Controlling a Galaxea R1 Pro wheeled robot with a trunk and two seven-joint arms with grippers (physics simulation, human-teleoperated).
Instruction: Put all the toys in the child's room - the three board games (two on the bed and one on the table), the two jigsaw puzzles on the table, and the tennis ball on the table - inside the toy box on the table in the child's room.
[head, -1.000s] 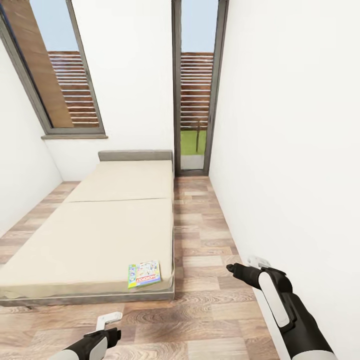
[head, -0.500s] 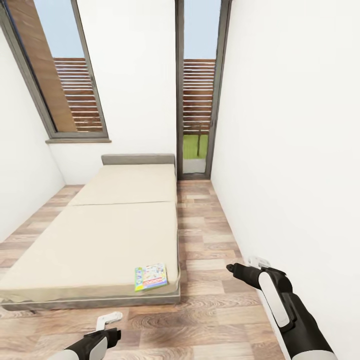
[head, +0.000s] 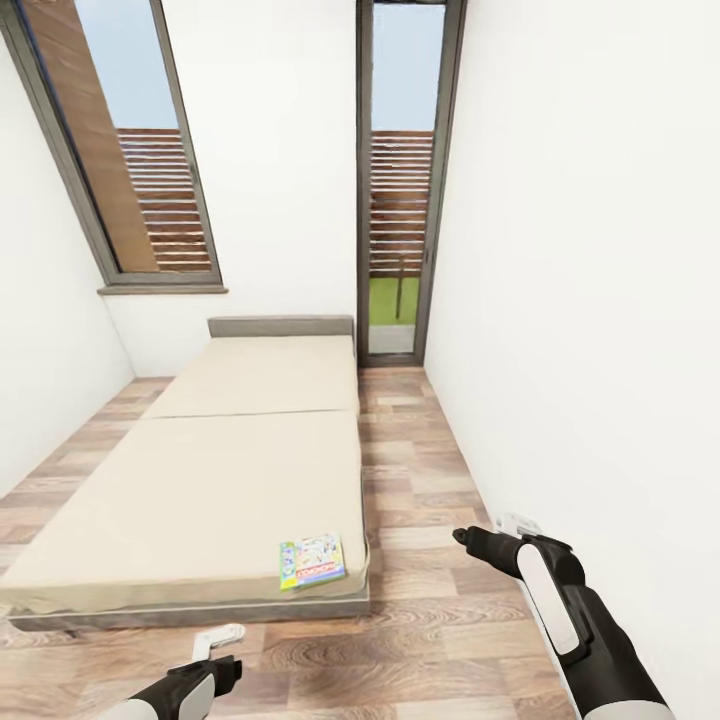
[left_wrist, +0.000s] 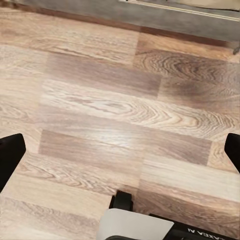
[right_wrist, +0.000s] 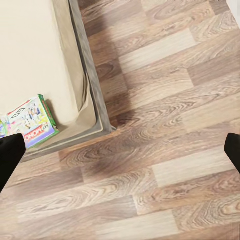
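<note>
- A flat rectangular green-and-white board game box (head: 313, 561) lies near the foot corner of the low beige-mattressed bed (head: 200, 480).
- It looks light, stiff and thin; best pinched across an edge.
- Left gripper (head: 218, 640) and right gripper (head: 505, 528) hang empty, jaws spread.

Green-white board game (head: 313, 561) lies flat on bed's (head: 200, 480) near corner.

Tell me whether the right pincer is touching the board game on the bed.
Apart. The head view shows the right pincer hanging over bare wooden floor, with floor between it and the board game at the bed's corner.
</note>
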